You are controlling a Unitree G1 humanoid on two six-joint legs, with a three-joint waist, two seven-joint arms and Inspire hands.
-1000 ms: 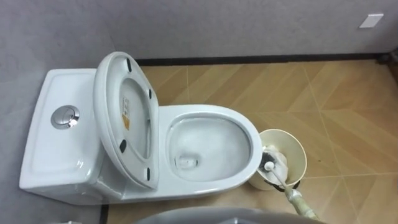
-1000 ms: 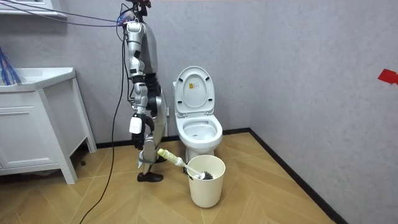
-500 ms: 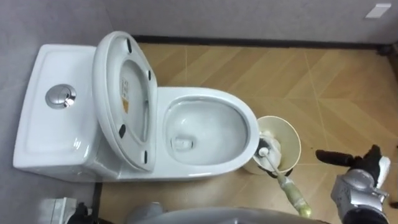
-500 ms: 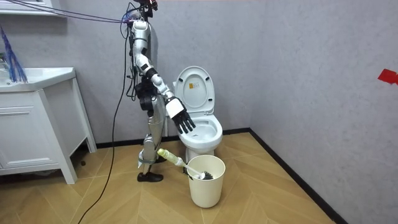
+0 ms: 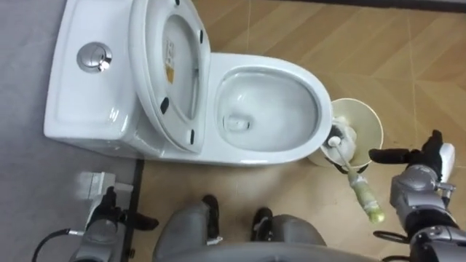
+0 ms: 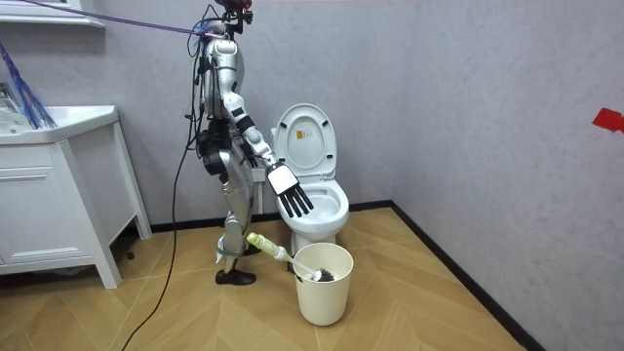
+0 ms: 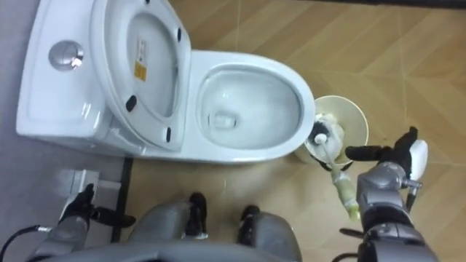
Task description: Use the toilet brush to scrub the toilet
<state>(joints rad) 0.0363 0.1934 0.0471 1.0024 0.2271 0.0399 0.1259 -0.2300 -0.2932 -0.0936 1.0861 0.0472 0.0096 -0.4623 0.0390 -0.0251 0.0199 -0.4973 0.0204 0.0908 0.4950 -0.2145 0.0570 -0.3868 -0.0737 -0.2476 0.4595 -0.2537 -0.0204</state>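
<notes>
In the left eye view, the robot is standing at the side of the toilet (image 5: 318,102), looking down on it, with the lid (image 5: 149,44) standing raised and the bowl lying bare. The brush (image 5: 362,188) is sitting head-down in a cream bucket (image 5: 380,125) just beside the bowl's front, its pale green handle leaning out over the rim toward the robot. The right hand (image 5: 413,191) is hovering near that handle but apart from it, fingers straight and spread, holding nothing. The left hand (image 5: 108,222) is hanging idle at the lower left, fingers looking straight and empty.

In the room view, the robot is leaning a little toward the bowl, a white counter (image 6: 68,119) standing behind it. Its right hand is hanging palm-down above the handle, fingers splayed and pointing at the floor.

In the right eye view, a clear gap is showing between the right hand and the handle.

Judging from this, the pick-up step is in hand and no brushing is under way yet. The next move is asking for the hand to drop onto the slanted handle, close round its free upper part, draw the head out of the bucket and carry it over the bowl.

A sticker (image 5: 172,69) with a yellow patch is showing on the lid's underside, its print too small to read. A red mark (image 6: 608,119) on the wall is bearing no legible writing.
</notes>
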